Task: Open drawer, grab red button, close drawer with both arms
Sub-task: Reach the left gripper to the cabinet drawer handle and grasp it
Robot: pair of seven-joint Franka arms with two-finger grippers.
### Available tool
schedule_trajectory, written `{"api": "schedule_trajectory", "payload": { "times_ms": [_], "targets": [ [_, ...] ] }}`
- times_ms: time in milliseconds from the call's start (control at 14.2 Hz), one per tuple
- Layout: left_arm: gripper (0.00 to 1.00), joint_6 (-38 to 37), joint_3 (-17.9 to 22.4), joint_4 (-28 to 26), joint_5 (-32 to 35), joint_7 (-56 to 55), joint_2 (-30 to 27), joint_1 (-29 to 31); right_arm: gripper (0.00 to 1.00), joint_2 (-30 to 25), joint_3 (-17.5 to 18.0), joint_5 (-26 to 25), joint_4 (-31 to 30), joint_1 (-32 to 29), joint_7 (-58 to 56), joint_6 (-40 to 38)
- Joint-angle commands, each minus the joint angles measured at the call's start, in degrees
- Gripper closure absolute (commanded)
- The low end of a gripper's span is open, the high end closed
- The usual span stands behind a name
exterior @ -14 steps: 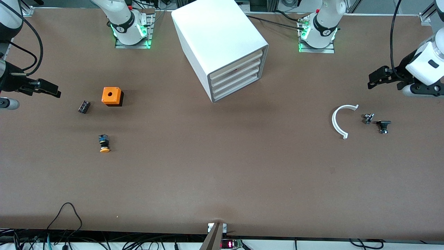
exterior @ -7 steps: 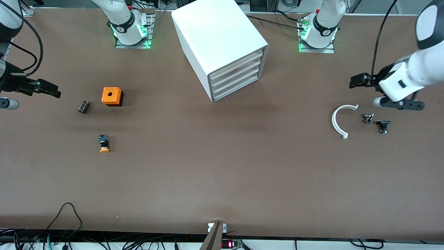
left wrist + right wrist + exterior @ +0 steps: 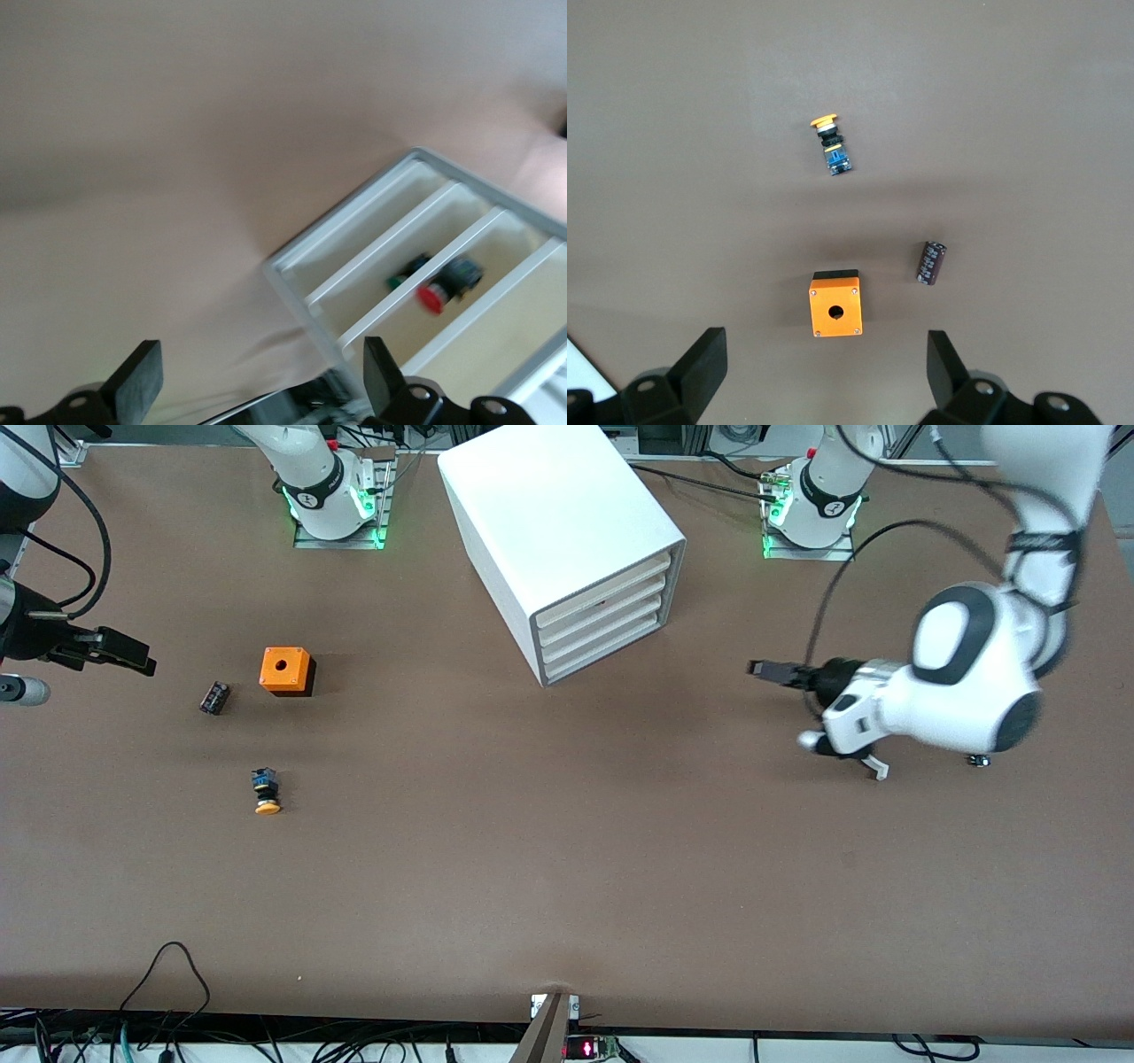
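The white cabinet (image 3: 567, 531) stands at the middle of the table near the robots' bases, its four drawers (image 3: 602, 615) all pushed in. In the left wrist view the drawer fronts (image 3: 416, 266) show, and the red-capped button (image 3: 434, 298) lies inside one of the middle drawers. My left gripper (image 3: 764, 670) is open and empty, in the air over bare table toward the left arm's end, pointing at the drawer fronts; its fingers (image 3: 135, 382) stand wide apart. My right gripper (image 3: 124, 654) waits open and empty over the right arm's end of the table.
An orange cube with a hole (image 3: 285, 670), a dark cylinder (image 3: 214, 696) and an orange-yellow-capped button (image 3: 266, 791) lie toward the right arm's end; all three show in the right wrist view (image 3: 834, 307). A white curved piece (image 3: 877, 767) lies mostly hidden under the left arm.
The left arm has swung from the table's end toward the cabinet, and now covers the curved piece and small parts. The right arm has not moved.
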Motion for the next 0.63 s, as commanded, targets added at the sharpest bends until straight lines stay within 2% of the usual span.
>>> {"api": "schedule_trajectory", "payload": {
  "times_ms": [0,211,423,563],
  "targets": [
    [0.0,5.11,-4.21,-5.79,-4.84,1.64,-0.62,-2.15,0.0,-0.29,0.26,0.25,0.23,0.19,-0.32,0.24],
    [0.0,10.29,-7.91,-12.72,-13.27,5.49,-0.35,-4.52,0.0,-0.2,0.44,0.42,0.23,0.28,0.03,0.32],
    [0.0,14.43,-11.78,-17.39,-14.96,11.03,-0.44,-4.79,0.0,0.15,0.35,4.1,0.32,0.19,0.03,0.32],
    [0.0,14.87,-13.37,-18.1,-16.09,11.49,-0.35,-4.88,0.0,0.33,0.35,4.2,0.76,0.19,-0.06,0.32]
  ]
}}
